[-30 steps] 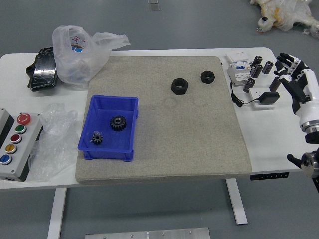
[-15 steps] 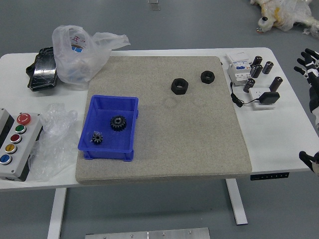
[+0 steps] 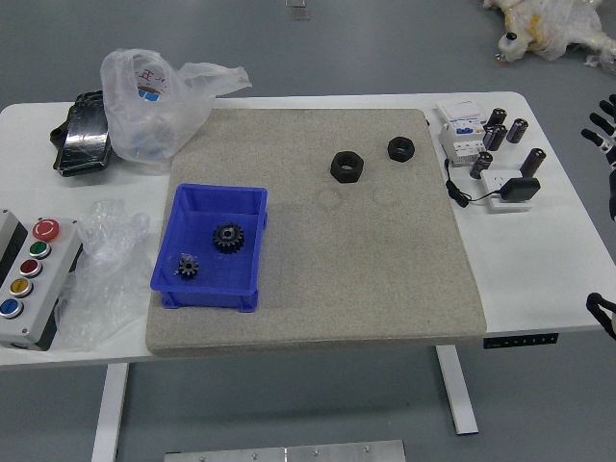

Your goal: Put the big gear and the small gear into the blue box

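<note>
Right hand, fingers spread; dark cylinders stand between it and black nuts on the mat—and it's edged farther out!

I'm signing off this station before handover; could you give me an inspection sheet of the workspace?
Surface: white table with beige mat.
Job's things: big gear and small gear lie apart inside the blue box.
Clutter: two black nuts on the mat; plastic bags, black package and button panel left; white blocks and black cylinders right.
Grippers: right hand partly visible at the right edge, fingers spread, nothing held; left hand out of view.
Cables: thin black cable, curved, near the white blocks.
Surroundings: grey floor, plastic-wrapped item beyond the table.
People: nothing seen.
</note>
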